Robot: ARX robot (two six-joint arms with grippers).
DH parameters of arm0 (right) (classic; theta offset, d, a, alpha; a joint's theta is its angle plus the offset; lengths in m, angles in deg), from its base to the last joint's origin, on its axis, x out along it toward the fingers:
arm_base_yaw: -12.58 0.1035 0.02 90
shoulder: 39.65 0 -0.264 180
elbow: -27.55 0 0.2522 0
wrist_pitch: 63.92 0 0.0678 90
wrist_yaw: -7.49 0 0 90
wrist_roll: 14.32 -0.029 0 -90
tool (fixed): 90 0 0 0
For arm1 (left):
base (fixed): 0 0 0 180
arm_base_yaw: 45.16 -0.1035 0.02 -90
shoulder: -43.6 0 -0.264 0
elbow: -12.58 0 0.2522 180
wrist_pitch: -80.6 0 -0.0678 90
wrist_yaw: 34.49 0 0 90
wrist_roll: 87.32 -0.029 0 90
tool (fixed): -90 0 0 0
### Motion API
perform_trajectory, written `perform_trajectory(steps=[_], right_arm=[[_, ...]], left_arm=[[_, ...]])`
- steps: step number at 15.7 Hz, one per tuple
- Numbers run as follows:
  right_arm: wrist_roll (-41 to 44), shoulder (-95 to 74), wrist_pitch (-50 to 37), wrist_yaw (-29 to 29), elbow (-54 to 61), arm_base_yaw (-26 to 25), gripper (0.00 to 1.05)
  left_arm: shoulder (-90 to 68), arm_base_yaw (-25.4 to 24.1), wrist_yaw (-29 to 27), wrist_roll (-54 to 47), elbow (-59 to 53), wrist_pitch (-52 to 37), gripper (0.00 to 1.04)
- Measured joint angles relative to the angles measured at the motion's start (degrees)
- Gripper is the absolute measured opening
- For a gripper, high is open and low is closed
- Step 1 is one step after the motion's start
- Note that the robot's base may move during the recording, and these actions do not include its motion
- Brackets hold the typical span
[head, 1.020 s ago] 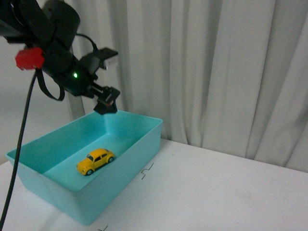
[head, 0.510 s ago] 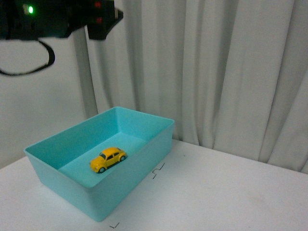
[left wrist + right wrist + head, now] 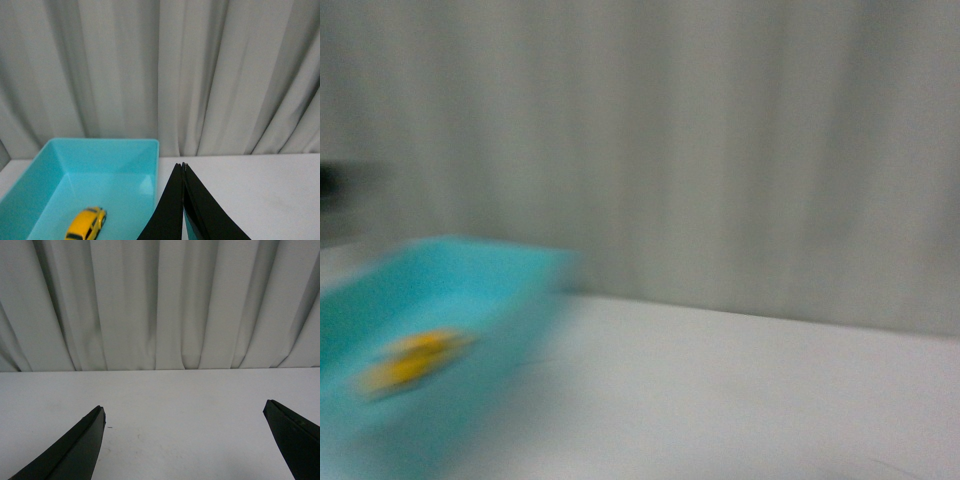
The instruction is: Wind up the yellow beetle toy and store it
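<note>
Front view heavily blurred; only teal bin (image 3: 440, 300) and yellow smear inside legible. Beetle (image 3: 86, 223) lies on bin (image 3: 100, 165) floor, near 1 side wall, untouched. Left gripper (image 3: 183, 172): 2 fingers pressed together, holding nothing, raised beside bin. Right gripper (image 3: 185, 420): fingers spread wide, nothing between, over bare table (image 3: 180, 400). Curtain (image 3: 160, 305) behind table's far edge.

The front view is heavily motion-blurred, smearing the teal bin (image 3: 450, 290) and curtain (image 3: 720, 150); both wrist views are sharp, evenly and softly lit, with faint shadows in curtain folds
</note>
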Motion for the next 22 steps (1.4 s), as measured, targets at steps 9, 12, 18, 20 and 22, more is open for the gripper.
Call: perform_trajectory(steps=[9, 12, 18, 20, 22], right_arm=[[0.0, 0.0, 0.0, -0.1, 0.0, 0.0, 0.98], [0.0, 0.0, 0.0, -0.1, 0.0, 0.0, 0.98], [0.0, 0.0, 0.0, -0.1, 0.0, 0.0, 0.98], [0.0, 0.0, 0.0, -0.1, 0.0, 0.0, 0.98], [0.0, 0.0, 0.0, -0.1, 0.0, 0.0, 0.98]], left_arm=[[16.3, 5.7, -6.3, 0.1, -9.9, 6.4, 0.02], [21.8, 5.7, -6.3, 0.1, -11.5, 10.4, 0.02], [33.0, 5.7, -6.3, 0.1, -13.8, 18.4, 0.02], [36.0, 5.7, -6.3, 0.1, -13.8, 21.1, 0.02], [38.3, 5.7, -6.3, 0.1, -13.8, 23.6, 0.02]])
